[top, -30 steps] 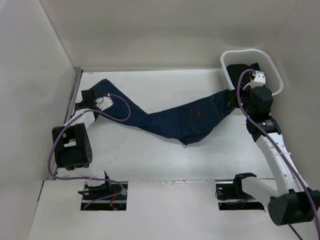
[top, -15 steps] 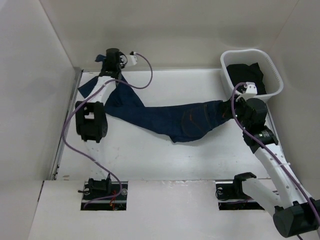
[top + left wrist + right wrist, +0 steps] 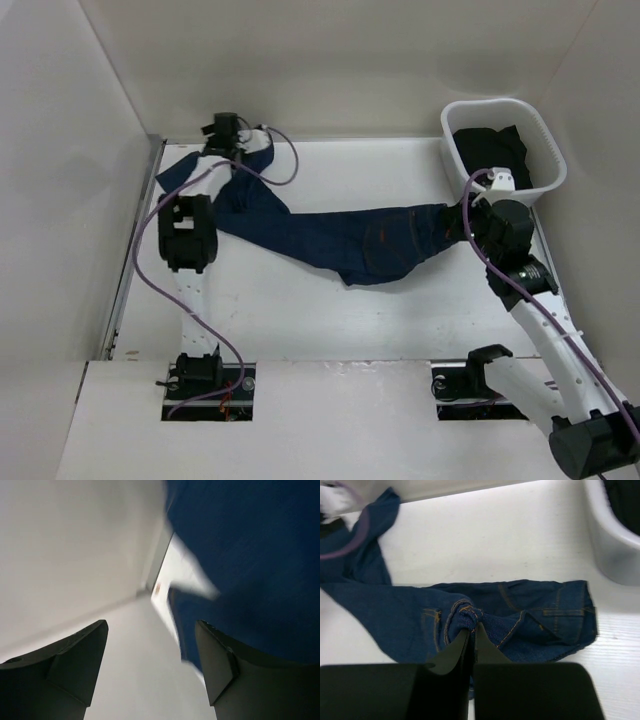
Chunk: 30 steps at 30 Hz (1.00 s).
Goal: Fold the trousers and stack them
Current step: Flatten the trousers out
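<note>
The trousers (image 3: 330, 240), dark blue denim with tan stitching, lie stretched across the table from the back left corner to the right. My right gripper (image 3: 458, 218) is shut on a bunched fold of the waistband (image 3: 472, 621) next to a pocket seam. My left gripper (image 3: 222, 128) hangs at the back wall above the leg end, open with nothing between its fingers (image 3: 80, 660). In the left wrist view blurred denim (image 3: 250, 555) fills the upper right, past the right finger.
A white basket (image 3: 547, 135) stands at the back right with dark cloth (image 3: 490, 145) inside; its rim (image 3: 615, 545) shows in the right wrist view. White walls enclose the table at the left, back and right. Purple cables trail along both arms.
My left gripper carried the leg end from the left edge to the back wall, then opened and let it go. The trousers shifted slightly left. The right gripper stayed shut on the waistband.
</note>
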Each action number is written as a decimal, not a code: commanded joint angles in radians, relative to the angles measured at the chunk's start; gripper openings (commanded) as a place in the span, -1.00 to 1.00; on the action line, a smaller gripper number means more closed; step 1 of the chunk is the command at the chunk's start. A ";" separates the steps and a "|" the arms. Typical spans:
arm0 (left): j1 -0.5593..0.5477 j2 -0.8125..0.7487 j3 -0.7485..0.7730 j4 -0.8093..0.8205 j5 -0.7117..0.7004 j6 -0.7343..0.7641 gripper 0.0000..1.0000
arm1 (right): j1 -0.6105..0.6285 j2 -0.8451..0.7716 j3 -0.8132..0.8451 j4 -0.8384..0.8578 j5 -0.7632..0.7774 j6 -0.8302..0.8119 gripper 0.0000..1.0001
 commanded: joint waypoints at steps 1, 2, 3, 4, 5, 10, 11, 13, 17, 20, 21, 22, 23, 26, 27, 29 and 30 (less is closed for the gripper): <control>0.133 -0.175 0.021 -0.128 0.017 -0.194 0.40 | -0.064 -0.037 0.063 0.000 0.029 -0.038 -0.96; 0.148 -0.175 0.021 -0.176 0.030 -0.229 0.39 | -0.080 -0.037 0.069 -0.005 0.025 -0.047 -0.96; 0.171 -0.166 0.021 -0.249 0.052 -0.277 0.38 | -0.101 -0.037 0.083 -0.017 0.018 -0.063 -0.96; 0.185 -0.155 0.025 -0.285 0.063 -0.309 0.38 | -0.115 -0.034 0.092 -0.025 0.012 -0.072 -0.96; 0.203 -0.137 0.034 -0.326 0.078 -0.360 0.37 | -0.129 -0.028 0.106 -0.033 0.006 -0.078 -0.96; 0.276 -0.013 0.142 -0.400 0.136 -0.573 0.38 | -0.157 0.020 0.147 -0.047 -0.047 -0.087 -0.96; 0.285 0.009 0.170 -0.407 0.145 -0.604 0.39 | -0.150 0.029 0.155 -0.047 -0.045 -0.090 -0.95; 0.302 0.058 0.242 -0.431 0.162 -0.668 0.40 | -0.150 0.048 0.169 -0.047 -0.036 -0.093 -0.95; 0.351 0.173 0.441 -0.523 0.236 -0.853 0.42 | -0.150 0.080 0.206 -0.051 -0.036 -0.106 -0.95; 0.412 0.257 0.583 -0.598 0.337 -1.039 0.42 | -0.146 0.106 0.232 -0.056 -0.034 -0.115 -0.95; 0.432 0.276 0.601 -0.609 0.371 -1.090 0.40 | -0.146 0.114 0.236 -0.056 -0.034 -0.116 -0.95; 0.446 0.284 0.601 -0.612 0.400 -1.116 0.40 | -0.144 0.120 0.238 -0.056 -0.034 -0.118 -0.95; 0.454 0.288 0.594 -0.612 0.417 -1.125 0.40 | -0.143 0.129 0.240 -0.054 -0.034 -0.118 -0.95; 0.460 0.307 0.583 -0.609 0.420 -1.130 0.39 | -0.129 0.149 0.243 -0.051 -0.045 -0.119 -0.94; 0.460 0.319 0.583 -0.609 0.413 -1.132 0.39 | -0.123 0.156 0.247 -0.053 -0.047 -0.122 -0.94; 0.457 0.336 0.581 -0.615 0.390 -1.126 0.39 | -0.104 0.170 0.258 -0.056 -0.045 -0.132 -0.93; 0.457 0.342 0.577 -0.618 0.385 -1.124 0.39 | -0.095 0.176 0.264 -0.056 -0.044 -0.135 -0.93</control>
